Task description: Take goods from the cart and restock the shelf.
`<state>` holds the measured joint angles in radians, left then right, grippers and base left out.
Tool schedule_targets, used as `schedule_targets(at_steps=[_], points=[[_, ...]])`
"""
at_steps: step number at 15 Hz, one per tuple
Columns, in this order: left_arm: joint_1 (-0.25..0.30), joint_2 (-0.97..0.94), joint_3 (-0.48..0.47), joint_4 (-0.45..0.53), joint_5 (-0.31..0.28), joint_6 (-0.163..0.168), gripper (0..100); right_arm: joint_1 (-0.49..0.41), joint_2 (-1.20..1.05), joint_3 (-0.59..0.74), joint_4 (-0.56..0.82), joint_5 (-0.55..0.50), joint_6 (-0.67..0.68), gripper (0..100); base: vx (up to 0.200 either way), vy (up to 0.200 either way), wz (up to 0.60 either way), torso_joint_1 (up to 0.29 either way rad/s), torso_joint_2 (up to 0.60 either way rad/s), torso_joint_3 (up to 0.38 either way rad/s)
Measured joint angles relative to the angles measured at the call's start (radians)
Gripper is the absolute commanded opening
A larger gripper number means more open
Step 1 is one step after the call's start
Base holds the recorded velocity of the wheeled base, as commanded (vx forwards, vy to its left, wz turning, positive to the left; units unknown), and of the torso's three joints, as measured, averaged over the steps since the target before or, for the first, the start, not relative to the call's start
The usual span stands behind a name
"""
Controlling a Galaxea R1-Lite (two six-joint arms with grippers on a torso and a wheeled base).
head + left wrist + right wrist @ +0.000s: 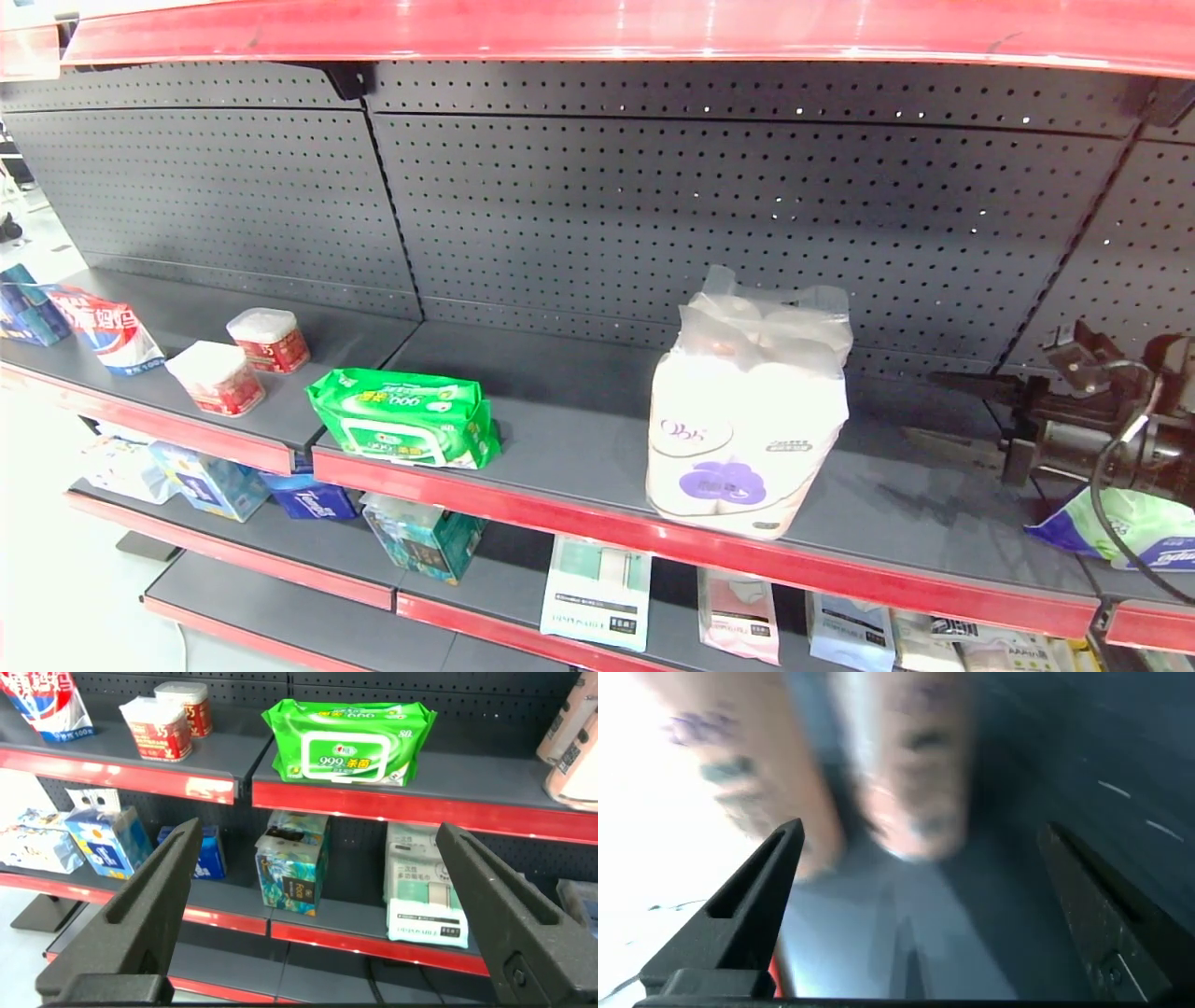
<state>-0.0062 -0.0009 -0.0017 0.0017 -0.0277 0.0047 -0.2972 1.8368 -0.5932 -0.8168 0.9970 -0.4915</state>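
Note:
A white pack of toilet rolls (747, 420) with a purple label stands upright near the front edge of the grey shelf (579, 420). My right gripper (924, 408) hovers over the shelf just right of the pack, open and empty. In the right wrist view the pack (878, 765) is a blur beyond the spread fingers (747, 915). My left gripper (318, 831) is open and empty, held in front of the shelving below the green wet-wipes pack (346, 742). That wipes pack (406, 417) lies flat left of the rolls.
Two small red-and-white tubs (243, 359) and a red-and-blue bag (103, 327) sit on the left shelf section. A white, blue and green pack (1120, 527) lies under my right arm. Lower shelves hold tissue boxes (294, 863) and packets. The pegboard wall (700, 205) closes the back.

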Motion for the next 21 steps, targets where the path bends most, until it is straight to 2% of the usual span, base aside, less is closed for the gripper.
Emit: schedule_targets(at_steps=[3, 5, 7, 10, 15, 18, 21], points=[[0.000, 0.000, 0.000, 0.000, 0.000, 0.001, 100, -0.046, -0.135, 0.070, 0.005, -0.153, 0.071, 100, 0.000, 0.000, 0.00, 0.000, 0.00, 0.000], [0.000, 0.000, 0.000, 0.000, 0.000, 0.000, 100, -0.063, -0.254, 0.145, 0.006, -0.310, 0.176, 100, 0.000, 0.000, 0.00, 0.000, 0.00, 0.000], [0.000, 0.000, 0.000, 0.000, -0.001, 0.000, 100, -0.069, -0.371, 0.208, 0.007, -0.487, 0.310, 100, 0.000, 0.000, 0.00, 0.000, 0.00, 0.000], [0.000, 0.000, 0.000, 0.000, 0.000, 0.000, 100, -0.047, -0.545, 0.289, 0.032, -0.662, 0.405, 100, 0.000, 0.000, 0.00, 0.000, 0.00, 0.000], [0.000, 0.000, 0.000, 0.000, 0.000, 0.000, 100, -0.016, -0.860, 0.356, 0.257, -0.829, 0.429, 100, 0.000, 0.000, 0.00, 0.000, 0.00, 0.000], [0.000, 0.000, 0.000, 0.000, 0.000, 0.000, 100, 0.058, -1.051, 0.367, 0.418, -0.995, 0.430, 100, 0.000, 0.000, 0.00, 0.000, 0.00, 0.000], [0.000, 0.000, 0.000, 0.000, 0.000, 0.000, 100, 0.095, -1.242, 0.371, 0.613, -1.030, 0.444, 100, 0.000, 0.000, 0.00, 0.000, 0.00, 0.000]])
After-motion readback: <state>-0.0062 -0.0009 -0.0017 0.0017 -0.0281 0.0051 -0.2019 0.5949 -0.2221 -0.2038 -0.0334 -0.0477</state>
